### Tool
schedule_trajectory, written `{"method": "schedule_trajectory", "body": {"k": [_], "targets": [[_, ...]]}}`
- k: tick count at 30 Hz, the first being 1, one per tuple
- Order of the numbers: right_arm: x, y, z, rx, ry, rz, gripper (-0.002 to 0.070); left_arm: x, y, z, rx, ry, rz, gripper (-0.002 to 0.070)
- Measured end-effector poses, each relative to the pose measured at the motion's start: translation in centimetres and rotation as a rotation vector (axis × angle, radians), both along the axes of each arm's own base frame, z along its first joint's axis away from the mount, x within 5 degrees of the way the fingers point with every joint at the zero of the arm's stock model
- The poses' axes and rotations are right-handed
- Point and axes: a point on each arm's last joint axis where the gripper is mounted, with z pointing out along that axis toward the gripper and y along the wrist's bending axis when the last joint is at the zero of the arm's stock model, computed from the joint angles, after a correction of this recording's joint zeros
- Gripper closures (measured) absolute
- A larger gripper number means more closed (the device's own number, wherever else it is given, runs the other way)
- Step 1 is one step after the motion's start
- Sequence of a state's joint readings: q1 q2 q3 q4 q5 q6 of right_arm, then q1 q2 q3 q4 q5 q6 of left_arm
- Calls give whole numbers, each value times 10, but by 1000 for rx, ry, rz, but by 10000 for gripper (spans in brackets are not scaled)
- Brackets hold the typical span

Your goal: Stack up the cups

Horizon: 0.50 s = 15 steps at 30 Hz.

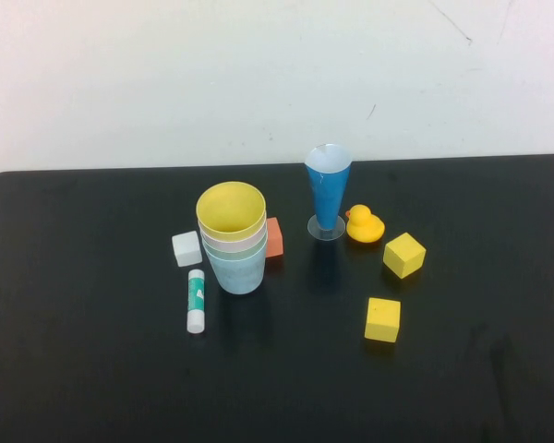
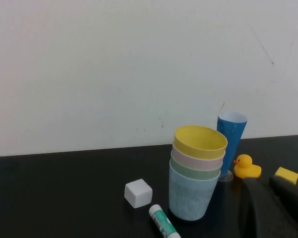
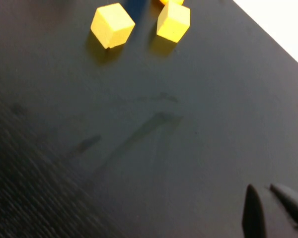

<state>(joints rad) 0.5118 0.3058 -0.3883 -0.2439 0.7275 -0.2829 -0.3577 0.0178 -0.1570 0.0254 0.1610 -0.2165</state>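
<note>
The cups stand nested in one upright stack [image 1: 233, 242] left of the table's middle: light blue [image 2: 190, 198] at the bottom, then green [image 2: 193, 173], pink [image 2: 196, 161], and yellow [image 2: 199, 141] on top. Only a bit of my left arm shows in the high view, at the lower left edge. In the left wrist view my left gripper [image 2: 264, 181] hangs shut and holding nothing, high and drawn back from the stack, on its duck side. The right wrist view shows my right gripper [image 3: 262, 187] shut and empty over bare black table, far from the cups.
A tall blue cone glass [image 1: 328, 189] and a yellow duck [image 1: 364, 224] stand right of the stack. Two yellow cubes [image 1: 403, 255] [image 1: 382, 319] lie further right. A white cube [image 1: 186, 248], an orange block [image 1: 274, 237] and a glue stick [image 1: 196, 300] flank the stack.
</note>
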Motion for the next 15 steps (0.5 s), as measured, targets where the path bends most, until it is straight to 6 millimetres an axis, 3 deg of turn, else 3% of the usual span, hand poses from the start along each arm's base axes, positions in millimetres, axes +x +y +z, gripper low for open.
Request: {"method": "schedule_trajectory", "body": {"k": [15], "targets": [[0, 0, 0, 0, 0, 0, 676, 0, 1, -4, -1, 21, 26, 674]]}}
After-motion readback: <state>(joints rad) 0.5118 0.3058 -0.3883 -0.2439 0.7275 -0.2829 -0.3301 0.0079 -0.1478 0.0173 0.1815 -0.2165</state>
